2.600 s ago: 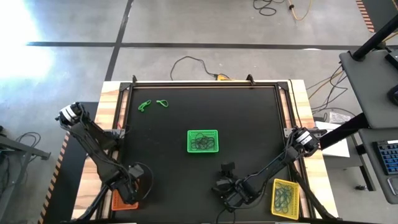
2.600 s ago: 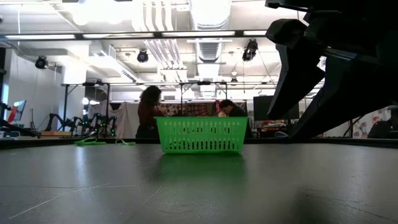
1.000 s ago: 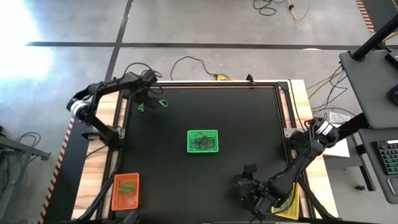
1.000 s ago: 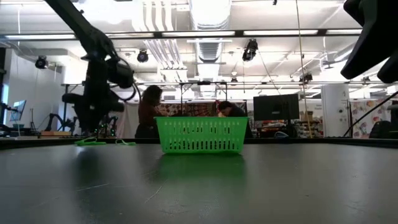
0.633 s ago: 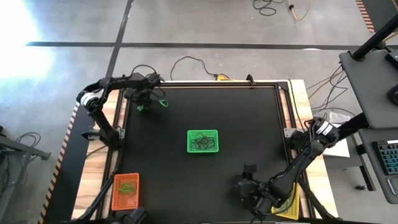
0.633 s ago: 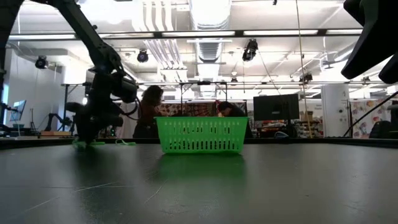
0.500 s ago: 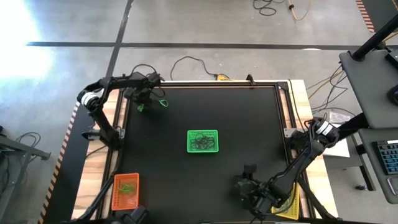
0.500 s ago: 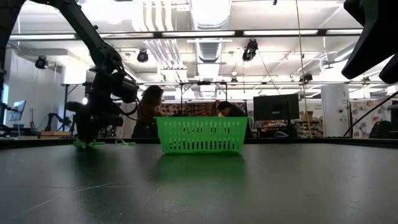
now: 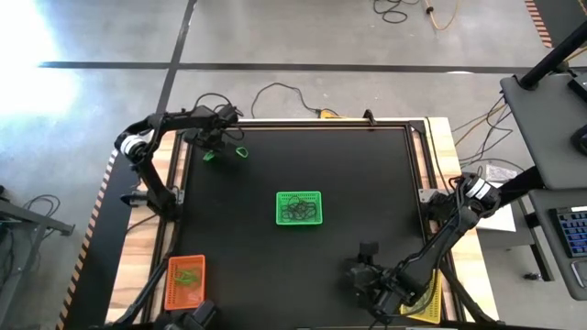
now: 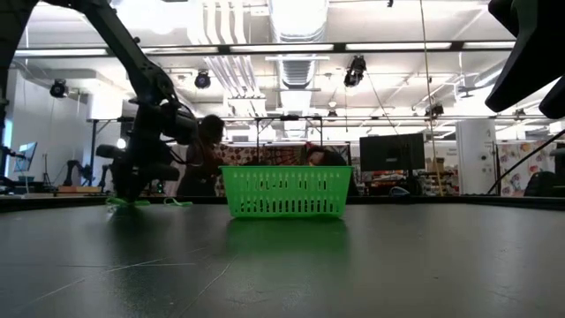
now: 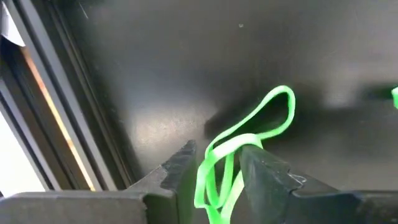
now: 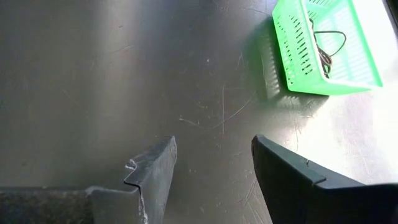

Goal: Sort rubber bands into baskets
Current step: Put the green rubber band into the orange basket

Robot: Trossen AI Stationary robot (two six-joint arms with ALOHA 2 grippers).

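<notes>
**Left gripper over green bands at far-left corner; right arm idle near front edge**

The black table (image 9: 367,192) carries three baskets. The green basket (image 9: 299,208) sits near the centre and holds dark bands. The orange basket (image 9: 185,281) lies at the front-left edge with green bands inside. The yellow basket (image 9: 433,295) sits at the front-right edge, largely hidden beneath the right arm.

The left gripper (image 9: 211,145) reaches to the far-left corner, down at the table surface. In its wrist view the fingers (image 11: 264,177) stand a little apart with a green rubber band (image 11: 239,146) lying between them; whether they pinch it cannot be told. A second green rubber band (image 9: 240,151) lies just beside, loose on the table.

The right gripper (image 9: 367,273) hangs above bare table near the front edge, close to the yellow basket, its jaws spread wide with nothing between them.

Two people (image 10: 207,159) are visible in the room behind the table.
</notes>
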